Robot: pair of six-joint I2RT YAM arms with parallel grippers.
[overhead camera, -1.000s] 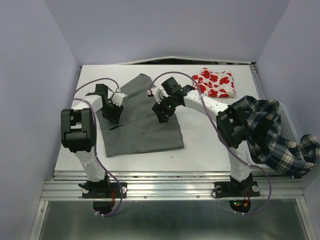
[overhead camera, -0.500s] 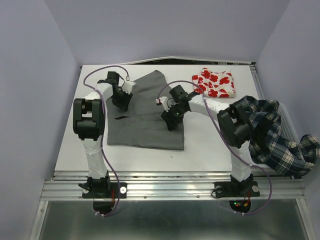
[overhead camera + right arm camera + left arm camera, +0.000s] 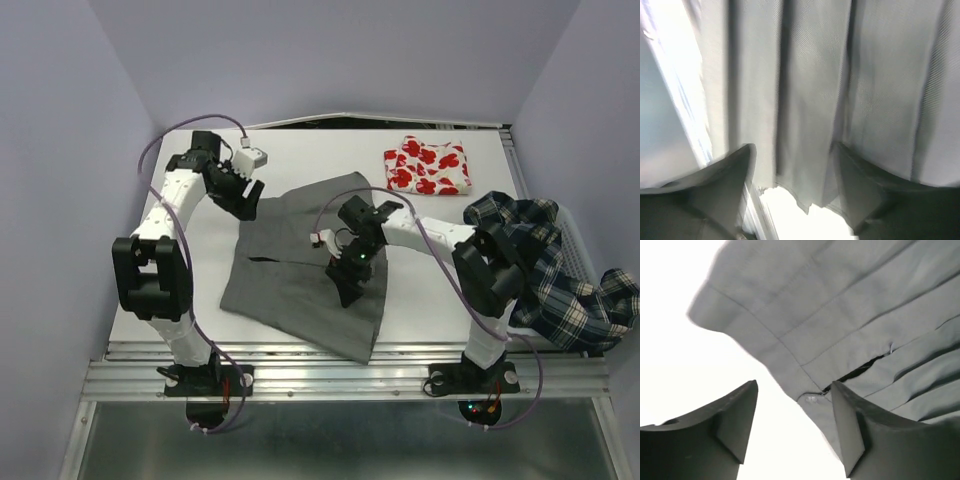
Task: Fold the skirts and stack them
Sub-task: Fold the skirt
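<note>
Beneath right end effector [image 3: 350,292] lies the grey skirt [image 3: 290,275].

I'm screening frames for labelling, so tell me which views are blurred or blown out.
Top view: sharp and evenly lit, grey skirt crisp. Left wrist view: table blown out to plain white, skirt edge slightly soft. Right wrist view: smeared throughout, the skirt's pleats streaky, bright glare at the left edge.

The grey skirt [image 3: 290,285] is plain, the print skirt [image 3: 428,166] is white with red blotches, the plaid skirt [image 3: 550,280] is navy, green and white, and the desk [image 3: 440,300] is white under black-and-white arms [image 3: 165,212] with purple cables [image 3: 190,124].
</note>
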